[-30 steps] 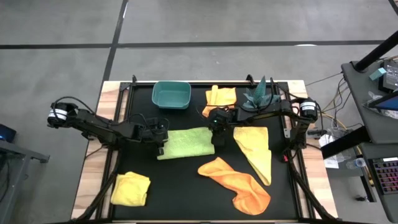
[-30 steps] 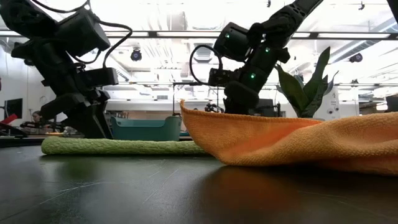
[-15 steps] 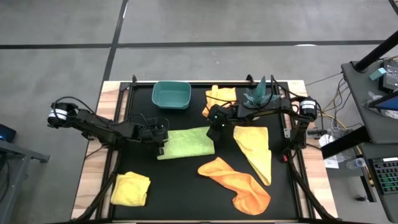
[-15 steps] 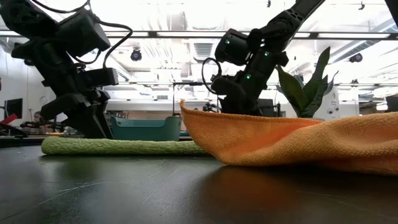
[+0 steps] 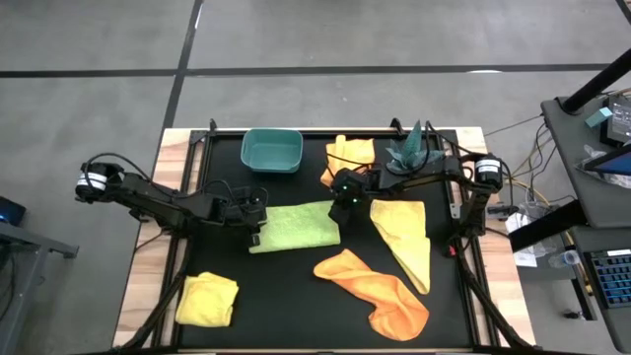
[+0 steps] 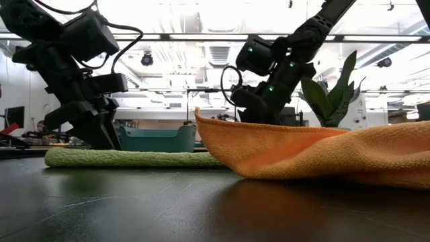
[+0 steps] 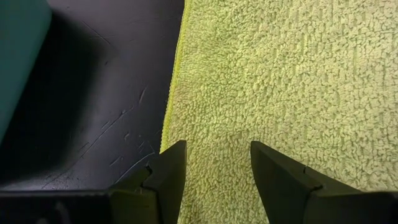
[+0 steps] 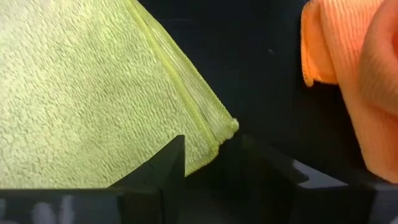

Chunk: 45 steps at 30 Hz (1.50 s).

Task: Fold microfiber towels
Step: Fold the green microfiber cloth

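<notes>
- Left wrist view: my left fingers (image 7: 214,168) hang spread and empty over the lime green towel (image 5: 294,226), straddling pile just inside its edge.
- Right wrist view: my right fingers (image 8: 214,165) are parted, holding nothing, poised at that towel's layered corner at its 2 o'clock end.
- Soft, light, limp cloth, I judge; it will sag and slide on the black table (image 5: 286,296), so I'd pinch corners, catching both layers.
- Farther off: orange towel (image 5: 375,287) at 5 o'clock, yellow towel (image 5: 405,239) at 3.
</notes>
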Motion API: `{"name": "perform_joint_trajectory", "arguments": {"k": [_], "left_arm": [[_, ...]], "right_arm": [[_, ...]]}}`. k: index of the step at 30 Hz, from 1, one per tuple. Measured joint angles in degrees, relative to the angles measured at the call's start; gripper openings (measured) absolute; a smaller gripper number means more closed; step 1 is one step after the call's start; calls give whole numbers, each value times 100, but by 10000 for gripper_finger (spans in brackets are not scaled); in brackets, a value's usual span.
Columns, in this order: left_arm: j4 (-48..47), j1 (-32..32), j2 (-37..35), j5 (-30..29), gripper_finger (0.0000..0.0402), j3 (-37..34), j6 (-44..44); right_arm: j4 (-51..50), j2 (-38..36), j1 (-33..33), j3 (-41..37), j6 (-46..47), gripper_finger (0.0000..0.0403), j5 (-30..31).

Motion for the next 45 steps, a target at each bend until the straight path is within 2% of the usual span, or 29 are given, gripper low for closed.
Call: {"name": "perform_joint_trajectory", "arguments": {"k": [18, 22, 29, 39, 45], "left_arm": [[0, -2, 0, 0, 163, -4, -137], [0, -1, 0, 0, 163, -7, -139], [0, 1, 0, -2, 163, -7, -142], [-1, 0, 0, -4, 163, -7, -142], [-33, -2, 0, -106, 163, -7, -147]], "right_arm": [[733, 0, 34, -463, -23, 132, 2], [764, 0, 66, -463, -176, 107, -8], [829, 0, 101, -463, -405, 16, -7], [1052, -73, 140, -299, -747, 8, 12], [953, -85, 140, -132, -961, 8, 484]]}}
